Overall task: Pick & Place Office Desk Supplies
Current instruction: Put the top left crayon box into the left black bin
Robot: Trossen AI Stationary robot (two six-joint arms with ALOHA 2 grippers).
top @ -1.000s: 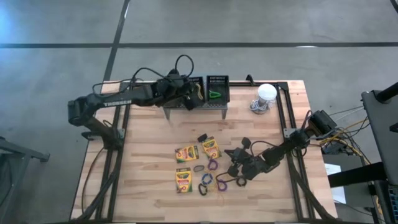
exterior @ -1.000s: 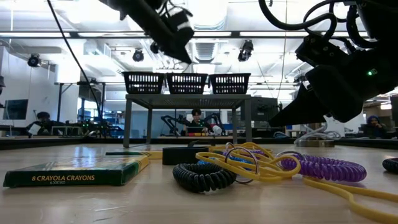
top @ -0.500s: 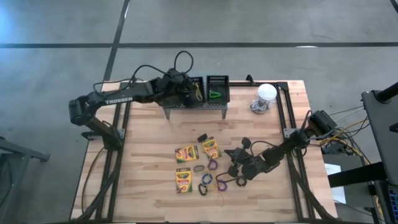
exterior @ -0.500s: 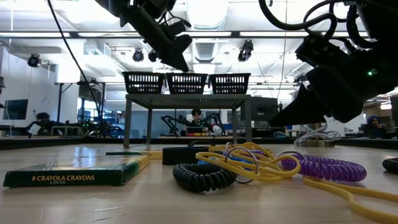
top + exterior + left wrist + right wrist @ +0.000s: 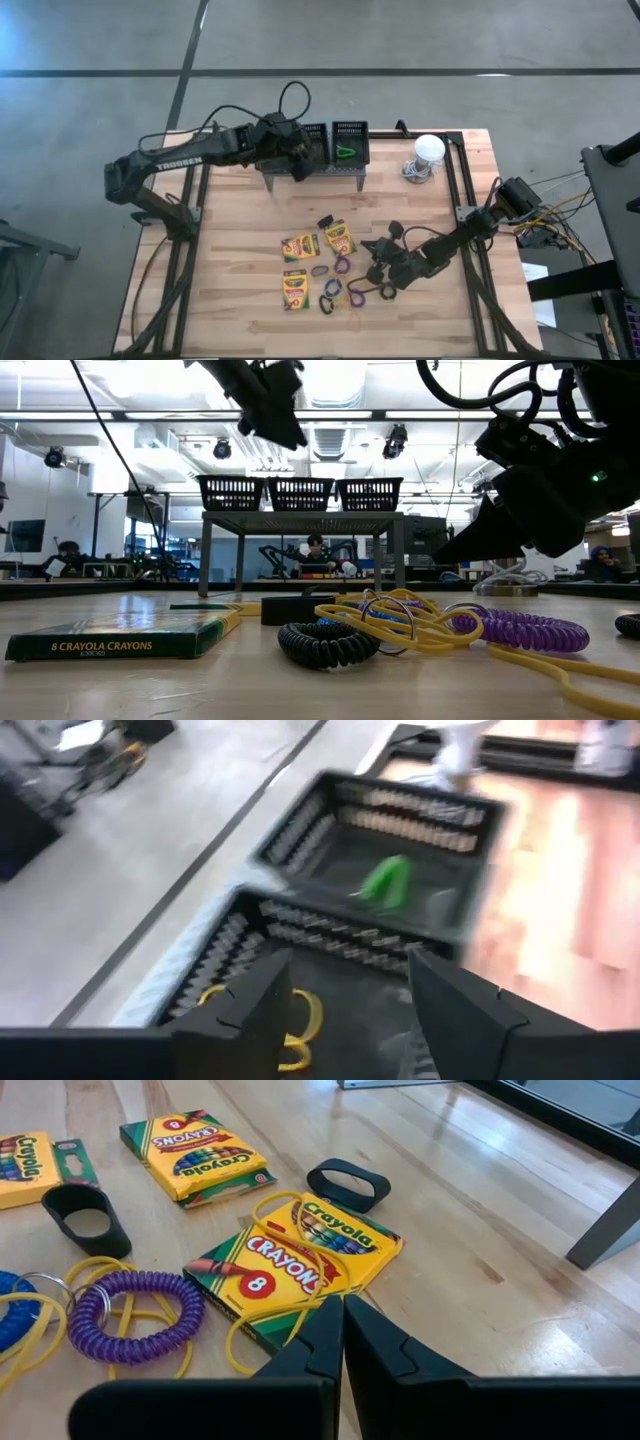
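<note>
- My left gripper (image 5: pixel 298 166) hangs above the grey perforated stand (image 5: pixel 316 150) at the far side of the table (image 5: pixel 230 260), over its middle bin; in my left wrist view the two fingers (image 5: pixel 255 1010) stand well apart with nothing between them.
- Below those fingers a yellow rubber band (image 5: pixel 300 1030) lies on the floor of the middle bin, free of my grip.
- In the neighbouring bin, on the side nearer the white dome (image 5: pixel 429 149), lies a green elastic loop (image 5: pixel 345 152).
- My right gripper (image 5: pixel 374 270) rests low over the table among the supplies, its fingers pressed together and holding nothing.
- Just ahead of those closed fingertips lies a crayon box (image 5: pixel 295 1265) with a thin yellow band (image 5: pixel 300 1295) draped across it.
- Beside that box sits a purple coiled loop (image 5: pixel 135 1315), touching more yellow bands.
- A black oval loop (image 5: pixel 348 1185) lies beyond the box, touching it.
- A second black loop (image 5: pixel 85 1218) lies near another crayon box (image 5: pixel 195 1148).
- From above I count three crayon boxes in a loose cluster near the table's middle, with one (image 5: pixel 295 288) nearest the front edge.
- The small coloured loops are scattered just beside the boxes, between them and my right gripper.
</note>
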